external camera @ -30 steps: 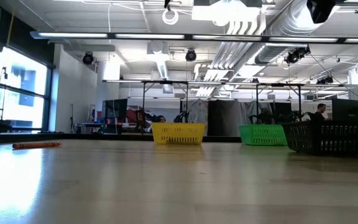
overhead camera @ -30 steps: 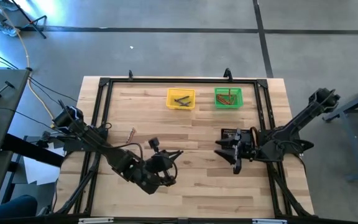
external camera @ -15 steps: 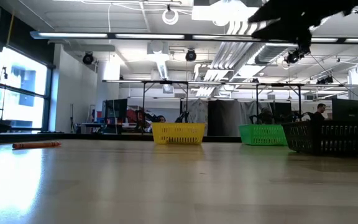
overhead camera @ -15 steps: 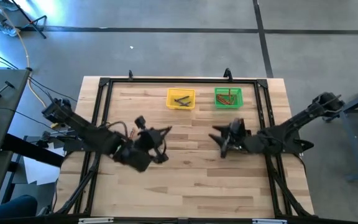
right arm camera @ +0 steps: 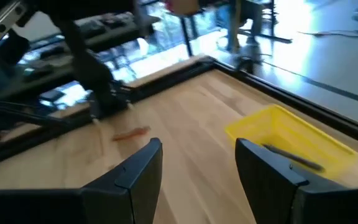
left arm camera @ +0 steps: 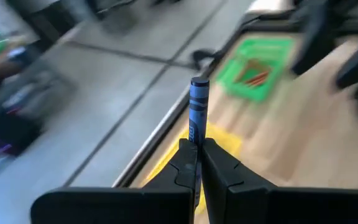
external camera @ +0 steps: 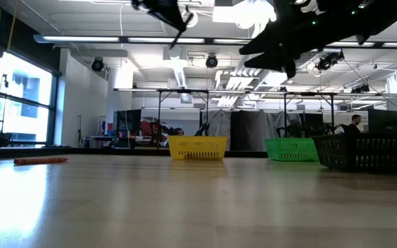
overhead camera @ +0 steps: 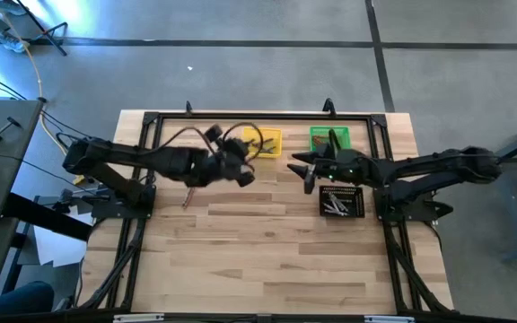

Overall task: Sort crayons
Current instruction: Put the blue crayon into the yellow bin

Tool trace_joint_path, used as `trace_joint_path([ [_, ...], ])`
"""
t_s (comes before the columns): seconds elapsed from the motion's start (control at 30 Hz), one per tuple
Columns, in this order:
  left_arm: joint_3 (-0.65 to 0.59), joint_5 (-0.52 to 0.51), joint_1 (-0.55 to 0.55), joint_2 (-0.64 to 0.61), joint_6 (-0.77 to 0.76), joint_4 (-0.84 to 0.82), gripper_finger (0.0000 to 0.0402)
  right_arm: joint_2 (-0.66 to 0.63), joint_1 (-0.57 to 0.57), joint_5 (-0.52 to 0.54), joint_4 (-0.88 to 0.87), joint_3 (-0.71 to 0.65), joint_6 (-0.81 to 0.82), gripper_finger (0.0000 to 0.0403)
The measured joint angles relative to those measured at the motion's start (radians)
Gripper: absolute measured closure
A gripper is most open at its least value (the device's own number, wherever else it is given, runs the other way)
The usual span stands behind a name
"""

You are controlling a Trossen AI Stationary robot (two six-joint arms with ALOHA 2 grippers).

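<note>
From above, the left gripper point(overhead camera: 240, 152) hangs beside the yellow bin point(overhead camera: 264, 142) at the bench's point(overhead camera: 267, 260) far edge, and the right gripper point(overhead camera: 300, 166) sits between the green bin point(overhead camera: 329, 141) and the black tray point(overhead camera: 341, 201). An orange crayon point(overhead camera: 188, 195) lies toward the left edge

From bench height, that crayon point(external camera: 40, 160) lies alone; both arms are aloft

The left wrist view shows jaws pinched on a blue crayon point(left arm camera: 197, 109), upright

The right wrist view shows jaws wide, holding nothing, the yellow bin point(right arm camera: 291, 140) beyond
</note>
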Motion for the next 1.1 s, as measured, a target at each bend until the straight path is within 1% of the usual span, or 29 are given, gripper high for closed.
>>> trace_joint_path([
  [0.13,0.000,0.232,0.062,0.000,0.149,0.172,0.0401,0.068,-0.037,-0.075,0.169,0.002,-0.045,0.0206],
  [0.2,0.000,0.300,0.090,0.000,0.182,0.220,0.0401,0.079,-0.061,-0.099,0.183,0.032,-0.059,0.0206],
  [0.23,0.000,0.318,0.104,0.000,0.198,0.232,0.0401,0.077,-0.068,-0.103,0.171,0.044,-0.061,0.0206],
  [0.37,0.000,0.330,0.166,0.004,0.238,0.249,0.0401,0.073,-0.067,-0.113,0.062,0.103,-0.060,0.0206],
  [0.47,0.000,0.391,0.232,0.026,0.223,0.262,0.0401,0.071,-0.050,-0.114,-0.020,0.141,-0.062,0.0206],
  [0.53,0.000,0.457,0.280,0.052,0.204,0.265,0.0401,0.071,-0.042,-0.114,-0.062,0.166,-0.077,0.0206],
  [0.63,0.000,0.531,0.345,0.110,0.180,0.279,0.0401,0.071,-0.035,-0.114,-0.117,0.213,-0.101,0.0206],
  [0.77,0.000,0.556,0.416,0.216,0.170,0.338,0.0401,0.071,-0.020,-0.114,-0.210,0.255,-0.125,0.0206],
  [0.83,0.000,0.560,0.443,0.270,0.153,0.362,0.0401,0.071,-0.011,-0.114,-0.247,0.263,-0.130,0.0206],
  [0.9,0.000,0.586,0.467,0.326,0.122,0.380,0.0401,0.071,-0.005,-0.114,-0.285,0.267,-0.129,0.0206],
  [1.0,0.000,0.623,0.494,0.396,0.079,0.380,0.0401,0.071,-0.003,-0.114,-0.325,0.269,-0.126,0.0206],
  [1.1,0.000,0.628,0.502,0.446,0.053,0.377,0.0401,0.071,-0.004,-0.114,-0.367,0.269,-0.126,0.0206],
])
